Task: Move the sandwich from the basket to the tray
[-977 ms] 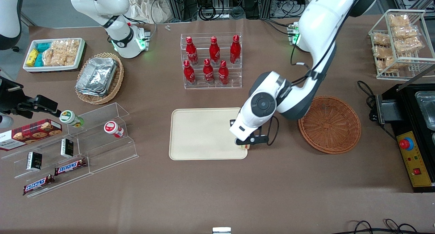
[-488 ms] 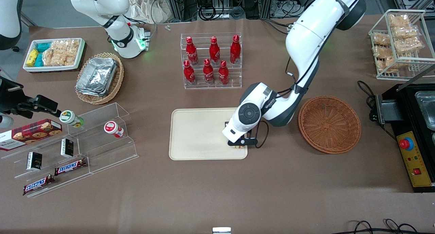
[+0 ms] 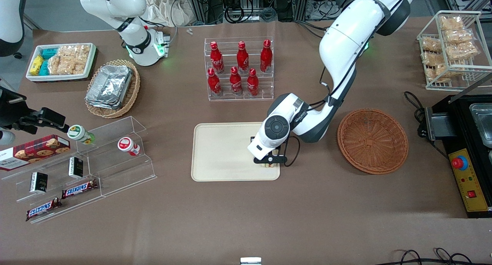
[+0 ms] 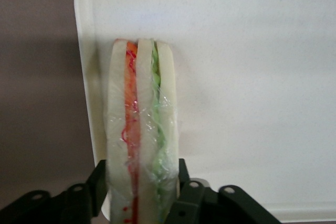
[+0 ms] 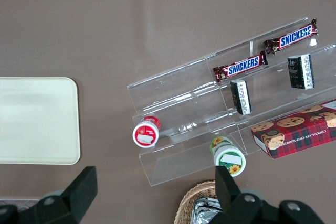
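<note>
Your left arm comes in from the working arm's end of the surface point(image 3: 246, 226), upper link sloping down over the gap between the bottle rack point(image 3: 239, 69) and the basket point(image 3: 373, 141), then bends at the wrist so the last segment points down over the tray point(image 3: 223, 151).

The pincer point(image 3: 269, 162) sits low over the tray corner that lies nearest the front camera on the basket's side. From the front view it's mostly hidden under the wrist housing (only the black finger mount and a sliver of the load show).

In the left wrist view the pincer point(image 4: 140, 192) is closed on the sandwich point(image 4: 140, 135): one black finger point(image 4: 94, 190) presses each outer bread face. The wedge stands on edge between them, bread slices and the orange-red and green filling layers running lengthwise away from the camera, clear wrap crinkled over it. The sandwich hangs over the tray point(image 4: 252, 77) right at its rounded corner, one bread face lined up just inside the rim; the brown surface shows past that rim. You can't tell from either view whether its lower edge touches the tray floor or hangs just above it.

The basket is on the surface beside the tray, toward the working arm's end, a gap between them. No sandwich is in it.
</note>
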Controlling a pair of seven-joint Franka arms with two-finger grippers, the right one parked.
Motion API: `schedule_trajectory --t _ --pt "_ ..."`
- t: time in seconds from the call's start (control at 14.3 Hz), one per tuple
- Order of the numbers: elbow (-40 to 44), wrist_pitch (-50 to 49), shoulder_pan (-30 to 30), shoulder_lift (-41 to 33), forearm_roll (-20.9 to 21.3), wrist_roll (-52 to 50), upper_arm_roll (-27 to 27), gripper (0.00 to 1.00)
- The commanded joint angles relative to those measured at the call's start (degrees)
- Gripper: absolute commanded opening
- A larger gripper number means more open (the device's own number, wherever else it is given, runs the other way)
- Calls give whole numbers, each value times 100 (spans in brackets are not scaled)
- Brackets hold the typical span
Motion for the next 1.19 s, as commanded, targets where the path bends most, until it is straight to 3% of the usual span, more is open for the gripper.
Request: schedule_trajectory --t 0.0,0.28,0.42,0.84,1.12 --pt "107 -72 28 -217 76 -36 56 100" --pt "107 -133 37 -936 41 -54 564 100" --pt "107 -632 203 -1376 50 34 811 100" --pt "36 -1653 1353 -2633 -142 692 803 100" --pt "36 -2408 2189 -3074 -486 2070 873 100"
